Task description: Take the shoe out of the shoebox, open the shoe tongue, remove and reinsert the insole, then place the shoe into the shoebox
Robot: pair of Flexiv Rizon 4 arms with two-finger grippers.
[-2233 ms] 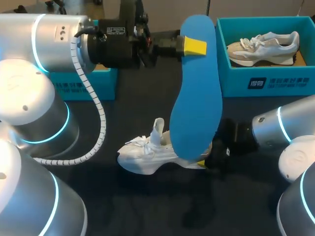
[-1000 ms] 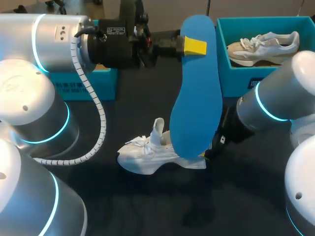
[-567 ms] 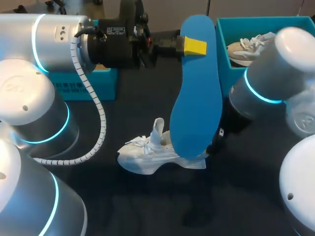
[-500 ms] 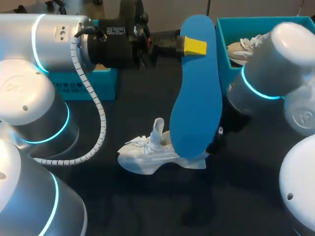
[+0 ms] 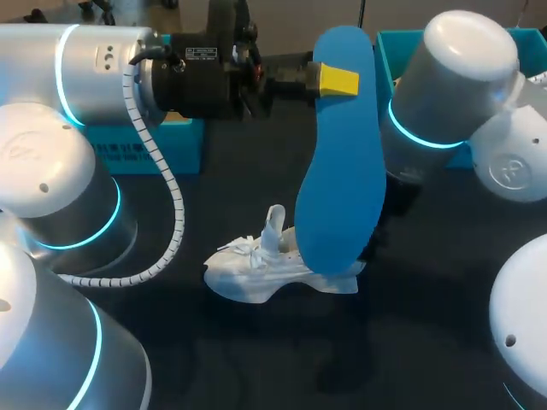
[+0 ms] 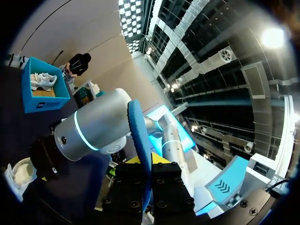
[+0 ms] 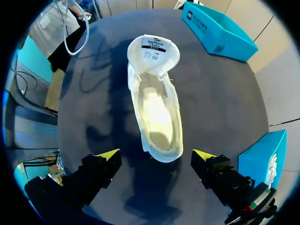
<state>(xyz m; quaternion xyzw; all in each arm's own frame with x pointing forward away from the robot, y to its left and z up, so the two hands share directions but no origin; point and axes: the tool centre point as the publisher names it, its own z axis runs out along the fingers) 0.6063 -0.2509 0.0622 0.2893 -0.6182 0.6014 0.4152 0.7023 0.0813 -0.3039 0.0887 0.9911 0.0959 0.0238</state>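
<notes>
My left gripper (image 5: 339,81) is shut on the top end of a long blue insole (image 5: 342,171), which hangs upright above the table. In the left wrist view the insole (image 6: 139,140) runs edge-on between the fingers. A white shoe (image 5: 273,269) lies on the dark table just behind the insole's lower end, tongue raised. In the right wrist view I look down into the shoe (image 7: 157,108), its tongue (image 7: 153,49) folded back. My right gripper (image 7: 156,155) hovers open above the heel, one yellow tip on each side. In the head view the insole hides it.
My right arm (image 5: 444,85) reaches over the teal shoebox (image 5: 386,60) at the back right, which holds a second shoe (image 6: 43,80). A teal box (image 5: 145,145) stands at the back left under my left arm.
My right arm has swung up and inward, now covering the shoebox, its gripper coming over the shoe's heel. The left arm, insole and shoe have not moved.
</notes>
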